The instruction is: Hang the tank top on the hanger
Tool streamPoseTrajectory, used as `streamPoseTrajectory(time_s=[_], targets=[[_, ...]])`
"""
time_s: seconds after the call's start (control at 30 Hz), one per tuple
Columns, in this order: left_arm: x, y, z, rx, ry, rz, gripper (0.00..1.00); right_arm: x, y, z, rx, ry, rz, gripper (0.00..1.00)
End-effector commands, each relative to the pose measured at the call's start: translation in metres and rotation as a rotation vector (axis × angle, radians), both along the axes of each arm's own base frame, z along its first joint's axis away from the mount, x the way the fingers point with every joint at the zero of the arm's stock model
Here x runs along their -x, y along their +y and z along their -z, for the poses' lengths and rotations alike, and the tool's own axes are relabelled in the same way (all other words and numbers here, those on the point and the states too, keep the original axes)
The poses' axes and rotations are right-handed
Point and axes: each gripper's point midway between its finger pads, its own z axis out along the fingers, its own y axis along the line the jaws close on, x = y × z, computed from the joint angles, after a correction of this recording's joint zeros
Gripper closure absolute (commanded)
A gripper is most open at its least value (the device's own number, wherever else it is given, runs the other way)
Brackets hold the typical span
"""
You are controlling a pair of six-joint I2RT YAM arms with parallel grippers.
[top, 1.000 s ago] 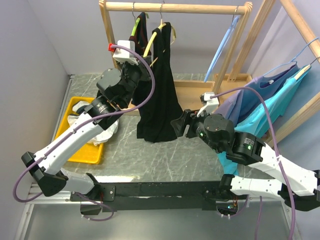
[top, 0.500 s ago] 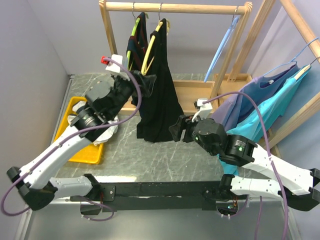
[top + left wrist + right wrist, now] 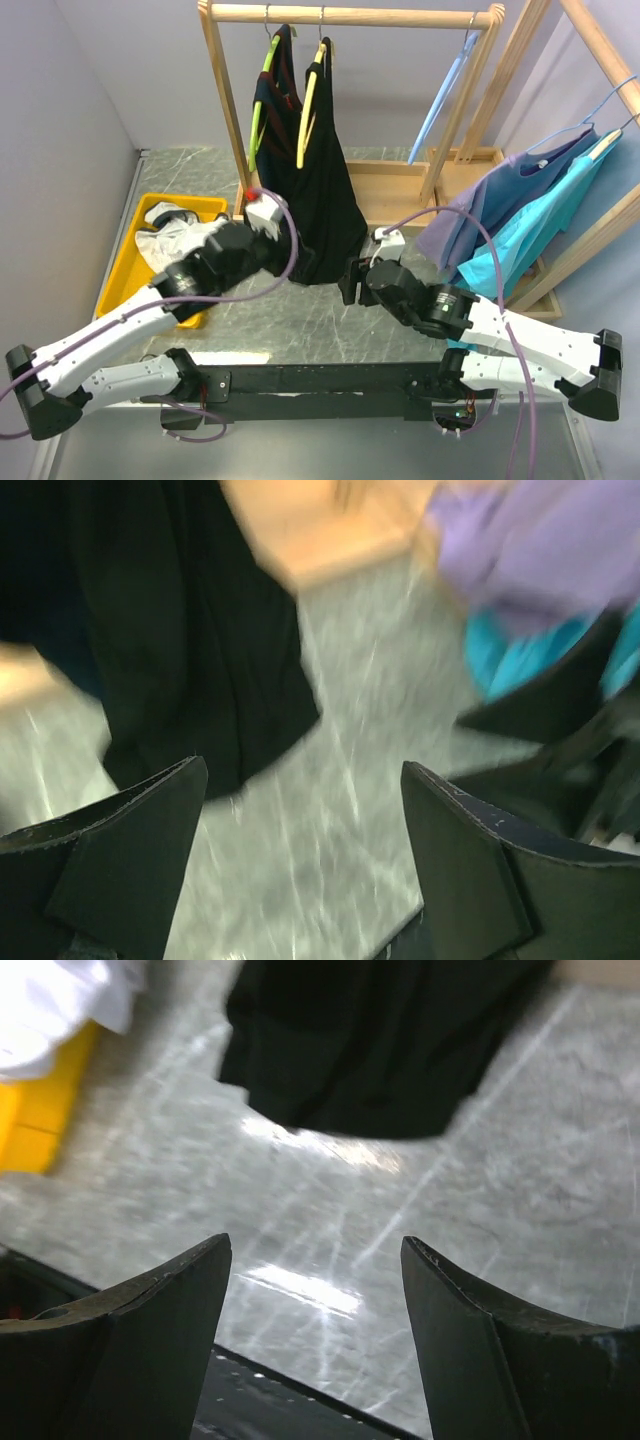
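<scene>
The black tank top (image 3: pixel 325 190) hangs on the yellow hanger (image 3: pixel 308 105), whose hook is over the wooden rail. My left gripper (image 3: pixel 304 263) is low by the top's hem, open and empty. In the left wrist view the left gripper (image 3: pixel 300 815) shows only marble between its fingers, with the tank top's hem (image 3: pixel 200 660) ahead. My right gripper (image 3: pixel 347 281) stands open just right of the hem. In the right wrist view the right gripper (image 3: pixel 315 1285) is empty, and the tank top's hem (image 3: pixel 380 1050) lies beyond it.
A lime-green hanger (image 3: pixel 262 95) with a navy garment hangs left of the top. A light-blue hanger (image 3: pixel 440 100) hangs on the rail's right end. A yellow bin (image 3: pixel 120 275) holds a white cloth (image 3: pixel 170 235). Purple and teal garments (image 3: pixel 520 215) hang at the right.
My left gripper let go near the hanger, opened, and dropped down to the top's hem. The hanger and top settled straight on the rail. My right arm shifted lower.
</scene>
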Motion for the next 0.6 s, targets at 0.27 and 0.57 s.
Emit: streamPoseTrajectory(time_s=[0.27, 0.57], targets=[[-0.040, 0.004, 0.128, -0.049, 0.201, -0.359, 0.02, 0.002, -0.008, 0.044, -0.044, 0.039, 0.088, 0.22], [-0.112, -0.046, 0.206, -0.208, 0.292, -0.433, 0.01, 0.008, -0.017, 0.052, -0.046, 0.058, 0.095, 0.21]])
